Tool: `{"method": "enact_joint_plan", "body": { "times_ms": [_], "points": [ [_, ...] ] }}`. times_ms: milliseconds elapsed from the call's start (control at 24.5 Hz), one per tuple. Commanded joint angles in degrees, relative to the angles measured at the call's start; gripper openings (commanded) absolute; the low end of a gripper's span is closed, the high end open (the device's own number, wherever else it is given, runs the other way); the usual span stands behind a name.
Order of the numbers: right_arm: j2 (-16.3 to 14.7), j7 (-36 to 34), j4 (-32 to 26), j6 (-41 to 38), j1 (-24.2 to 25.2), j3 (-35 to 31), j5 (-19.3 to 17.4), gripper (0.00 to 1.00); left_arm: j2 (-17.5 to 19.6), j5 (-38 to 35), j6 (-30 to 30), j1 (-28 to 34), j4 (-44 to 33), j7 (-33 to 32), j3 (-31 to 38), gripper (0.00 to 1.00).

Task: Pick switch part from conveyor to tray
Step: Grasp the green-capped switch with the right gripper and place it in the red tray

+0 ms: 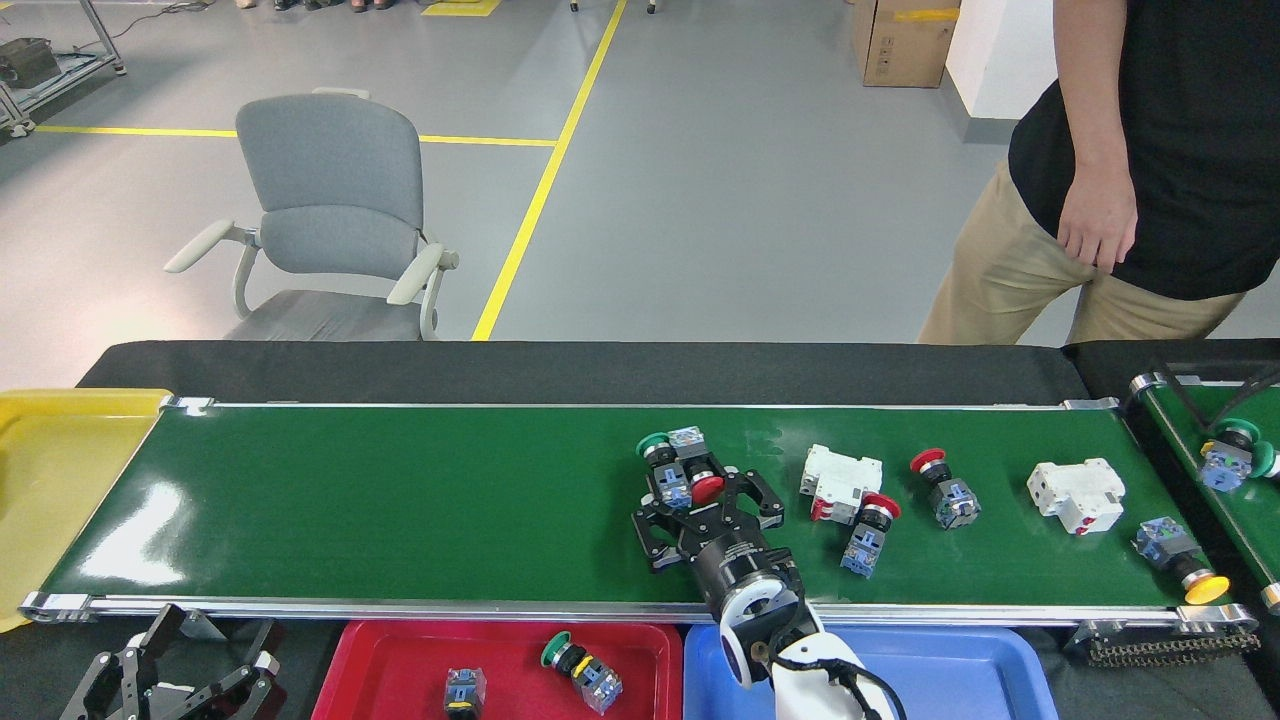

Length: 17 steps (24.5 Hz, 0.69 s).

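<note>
Over conveyor (400, 510): right gripper (705, 497) spread around red switch part (705, 488).

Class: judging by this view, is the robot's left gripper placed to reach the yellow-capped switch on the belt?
Probably not: the left gripper sits below the conveyor's near-left corner, while the yellow-capped switch lies at its far right end.

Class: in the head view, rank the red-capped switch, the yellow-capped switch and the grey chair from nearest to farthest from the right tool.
1. Red-capped switch, right at the right tool.
2. Yellow-capped switch, far right on the belt.
3. Grey chair, beyond the belt, far left.
</note>
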Motion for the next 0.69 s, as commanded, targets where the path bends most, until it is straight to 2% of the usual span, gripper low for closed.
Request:
{"method": "enact_joint_plan", "body": {
  "times_ms": [0,41,82,204,326,408,489,571,653],
  "points": [
    [-1.83,-0.65,-6.07,-5.40,2.00,4.62,0.27,0.35,0.74,-0.11,0.07,-0.34,-0.46,0.22,0.28,1.00],
    [-3.33,-0.74,-8.36,-6.37,3.32,7.61,0.44,0.93,0.74,-0.11,0.07,-0.34,-0.46,0.22,0.28,1.00],
    [-4.82,-1.18,-10.29,-7.51,4.11,11.21,0.44,1.00,0.74,-0.11,0.07,-0.34,-0.46,0.22,0.28,1.00],
    [-6.14,-1.88,-10.55,-8.65,4.02,15.08,0.44,1.00,0.74,-0.11,0.07,-0.34,-0.46,0.22,0.19,1.00],
    [-6.23,-1.88,-11.52,-8.39,4.28,14.56,0.18,1.00,0.57,-0.19,1.48,0.01,-0.55,-0.65,0.19,1.00],
    [-6.93,-1.79,-13.45,-7.95,4.90,10.78,0.00,1.00,0.65,-0.19,3.94,0.36,-0.81,-0.65,0.19,1.00],
    [-7.11,-1.88,-16.44,-4.17,10.52,2.69,0.00,1.00,0.65,-0.11,4.55,0.80,-0.99,-0.65,0.10,1.00],
    [-6.67,-2.23,-20.13,4.43,18.08,-4.33,0.00,1.00,0.83,-0.37,4.38,1.50,-1.17,-0.65,-0.42,1.00],
    [-6.67,-5.31,-22.15,11.83,22.21,-8.56,0.00,1.00,0.83,-1.51,4.29,1.33,-1.69,-0.65,-2.71,1.00]
  ]
}}
